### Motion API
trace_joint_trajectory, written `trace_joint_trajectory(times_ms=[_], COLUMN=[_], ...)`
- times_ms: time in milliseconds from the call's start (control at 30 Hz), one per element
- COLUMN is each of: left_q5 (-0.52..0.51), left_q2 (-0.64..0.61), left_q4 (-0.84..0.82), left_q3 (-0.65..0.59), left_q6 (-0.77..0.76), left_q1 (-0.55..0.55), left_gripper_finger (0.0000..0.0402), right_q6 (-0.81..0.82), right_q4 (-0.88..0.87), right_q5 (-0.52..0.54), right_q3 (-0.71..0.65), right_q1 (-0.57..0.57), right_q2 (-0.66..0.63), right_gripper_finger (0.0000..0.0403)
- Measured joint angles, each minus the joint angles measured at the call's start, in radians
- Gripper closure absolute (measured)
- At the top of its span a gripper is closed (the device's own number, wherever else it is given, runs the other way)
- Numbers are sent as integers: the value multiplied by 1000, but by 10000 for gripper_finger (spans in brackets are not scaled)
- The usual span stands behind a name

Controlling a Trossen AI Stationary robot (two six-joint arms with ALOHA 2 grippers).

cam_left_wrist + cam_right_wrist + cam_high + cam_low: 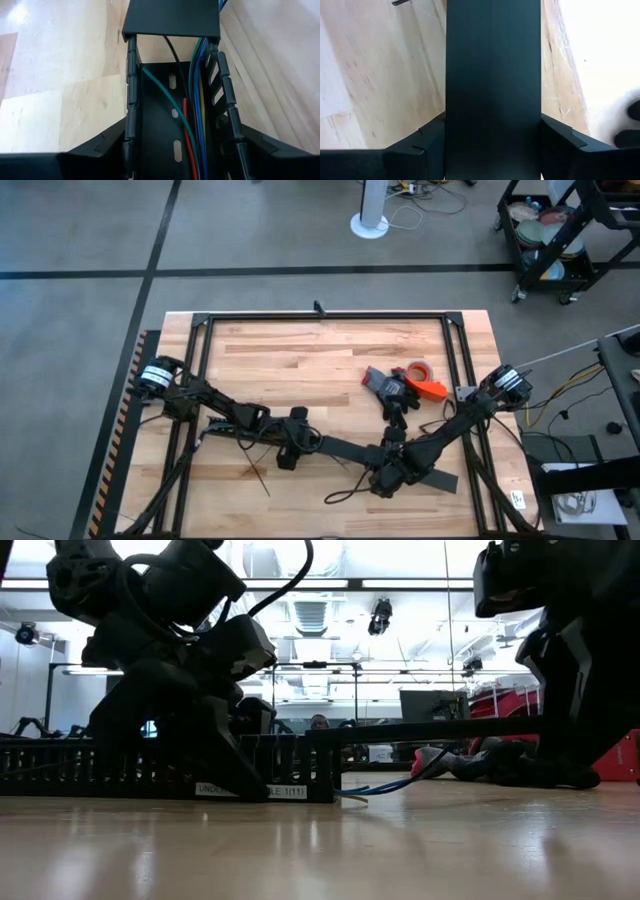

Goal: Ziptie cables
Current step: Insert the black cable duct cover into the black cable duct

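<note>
A long black comb-toothed duct [250, 432] lies on the wooden table. Several coloured cables [197, 100] (green, red, blue, black) run along its open channel. A flat black cover strip [345, 452] sits on the duct's right part and reaches past its end. My left gripper [290, 448] is shut on the duct's open part. My right gripper [388, 472] is shut on the cover strip [492, 75]. Thin dark zipties [258, 475] lie on the table near the front edge. A dark loop of my arm's own cable hangs above the wood beside my right gripper. My left gripper pinches the duct by its two toothed side walls [131, 115], one finger [107, 142] outside each wall. The fingers point down from above and lie across the duct. The duct rests flat on the table. My right gripper pinches the cover strip by its two long edges [449, 100], with the fingers [555, 135] lying across it from above. In the low view the strip [430, 730] runs level at the height of the duct's top, clear of the table.
A red tape roll with an orange holder [425, 380] and a dark glove [385, 388] lie at the right, behind my right arm. A black metal frame [320, 317] runs round the tabletop. Bare wood lies at the far left [290, 360].
</note>
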Motion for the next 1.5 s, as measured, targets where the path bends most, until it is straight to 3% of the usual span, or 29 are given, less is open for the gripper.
trace_joint_trajectory(times_ms=[500, 1500], left_q5=[22, -25], left_q2=[0, 0], left_q4=[-3, 13], left_q3=[1, 1], left_q6=[24, -15], left_q1=[-3, 3], left_gripper_finger=[167, 171], right_q6=[-115, -28], right_q4=[71, 56], right_q5=[-33, -45], right_q3=[-4, -3], right_q1=[-11, -37], right_q2=[0, 0], right_gripper_finger=[190, 190])
